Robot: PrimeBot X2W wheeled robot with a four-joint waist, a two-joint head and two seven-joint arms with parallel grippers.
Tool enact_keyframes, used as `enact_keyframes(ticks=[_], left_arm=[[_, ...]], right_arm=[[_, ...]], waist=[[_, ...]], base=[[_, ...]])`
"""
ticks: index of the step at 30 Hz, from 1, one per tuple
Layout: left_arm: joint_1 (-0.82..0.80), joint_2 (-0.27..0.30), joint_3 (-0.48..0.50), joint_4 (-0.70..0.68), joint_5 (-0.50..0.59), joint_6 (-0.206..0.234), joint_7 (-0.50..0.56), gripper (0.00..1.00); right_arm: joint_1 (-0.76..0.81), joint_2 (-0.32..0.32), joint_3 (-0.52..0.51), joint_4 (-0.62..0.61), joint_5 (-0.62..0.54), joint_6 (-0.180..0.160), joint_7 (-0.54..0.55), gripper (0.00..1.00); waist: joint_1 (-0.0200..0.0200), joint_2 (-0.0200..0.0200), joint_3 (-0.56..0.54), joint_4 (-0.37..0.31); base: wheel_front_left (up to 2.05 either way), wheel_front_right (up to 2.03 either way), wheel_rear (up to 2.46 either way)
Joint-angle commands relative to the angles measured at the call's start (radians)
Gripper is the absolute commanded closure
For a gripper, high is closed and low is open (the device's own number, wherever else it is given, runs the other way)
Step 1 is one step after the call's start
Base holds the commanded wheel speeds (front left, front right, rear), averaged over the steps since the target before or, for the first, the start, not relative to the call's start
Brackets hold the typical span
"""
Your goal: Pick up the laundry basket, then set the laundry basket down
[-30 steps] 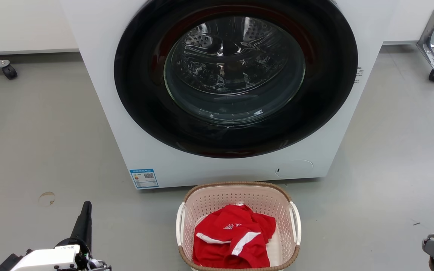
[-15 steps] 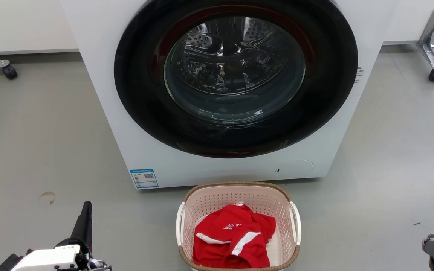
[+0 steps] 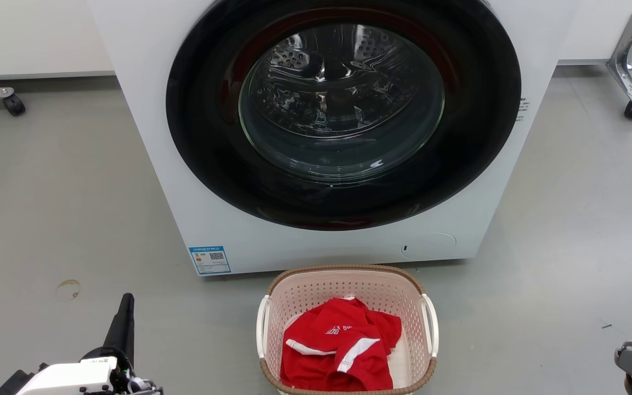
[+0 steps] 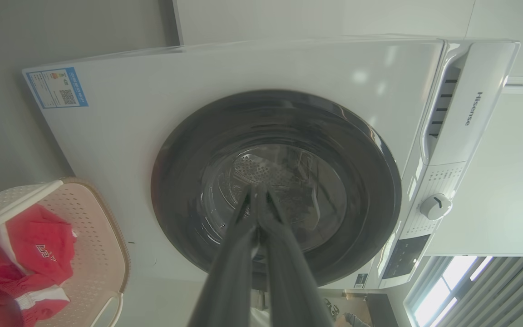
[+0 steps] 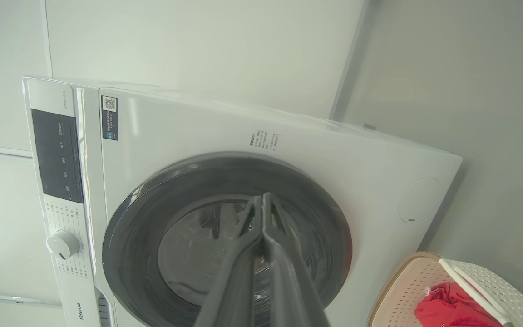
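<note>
Centrally, pale perforated laundry basket (image 3: pixel 349 289), brown rim, left gripper (image 4: pixel 258 190) and right gripper (image 5: pixel 262 198) pressed closed.

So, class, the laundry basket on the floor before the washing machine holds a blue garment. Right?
No: the garment in the laundry basket is red with white trim, not blue; the head view shows it. The rest holds.

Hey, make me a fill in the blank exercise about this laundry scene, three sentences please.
The garment lying in the laundry basket is ____. The washing machine door is ____. The left hand and the right hand each have their two fingers pressed ____.
Missing words: red; closed; together.
</note>
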Motion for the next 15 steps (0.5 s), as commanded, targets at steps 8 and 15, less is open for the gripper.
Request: enact_keyframes(ticks=[8, 15], left_arm=[[-0.055, 0.011, 0.032, -0.024, -0.004, -0.011, 0.007, 1.0], [-0.055, 0.011, 0.032, -0.024, -0.004, -0.011, 0.007, 1.0]], right_arm=[[-0.049, -0.025, 0.015, -0.032, 0.004, 0.005, 0.008, 1.0], [-0.049, -0.025, 0.015, -0.032, 0.004, 0.005, 0.008, 1.0]], waist=[[0.0, 0.0, 0.0, 0.0], [0.0, 0.0, 0.0, 0.0]], base=[[0.0, 0.0, 0.0], [0.0, 0.0, 0.0]])
